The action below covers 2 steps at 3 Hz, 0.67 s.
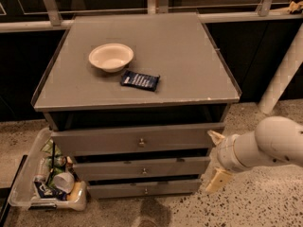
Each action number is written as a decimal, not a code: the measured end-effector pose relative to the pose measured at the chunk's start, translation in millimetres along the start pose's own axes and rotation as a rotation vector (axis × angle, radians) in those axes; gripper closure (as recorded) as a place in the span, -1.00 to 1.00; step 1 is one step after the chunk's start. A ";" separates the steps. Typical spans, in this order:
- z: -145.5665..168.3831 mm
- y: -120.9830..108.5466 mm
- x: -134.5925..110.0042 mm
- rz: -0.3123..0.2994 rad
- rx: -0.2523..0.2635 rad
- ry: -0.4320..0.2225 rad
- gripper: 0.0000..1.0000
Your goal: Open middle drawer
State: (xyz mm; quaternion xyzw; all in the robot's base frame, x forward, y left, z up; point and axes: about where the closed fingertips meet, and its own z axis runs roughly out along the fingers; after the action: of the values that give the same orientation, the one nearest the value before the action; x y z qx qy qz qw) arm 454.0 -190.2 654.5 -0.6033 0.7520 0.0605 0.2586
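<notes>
— How is the scene being lit?
— It is being lit softly from above. The top (180,65) is being brightened evenly, and the bowl (111,56) is being shown pale against it.
— Where are shadows being cast?
— Dark bands are being cast under the top and between the drawers, so the middle drawer (113,169) is being dimmed. The background is being left almost black.
— And the gripper (211,162)?
— Spread open just right of the drawers, it is being lit brightly. Everything is being rendered slightly soft.
</notes>
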 end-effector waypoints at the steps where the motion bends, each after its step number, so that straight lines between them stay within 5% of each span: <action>1: 2.1 -11.7 -1.0 -0.001 0.043 -0.007 -1.00; 2: 2.2 -10.8 -1.0 -0.002 0.040 -0.007 -1.00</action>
State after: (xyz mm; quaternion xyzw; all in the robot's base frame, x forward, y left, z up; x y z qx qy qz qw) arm 465.0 -191.3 655.5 -0.5985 0.7516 0.0475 0.2732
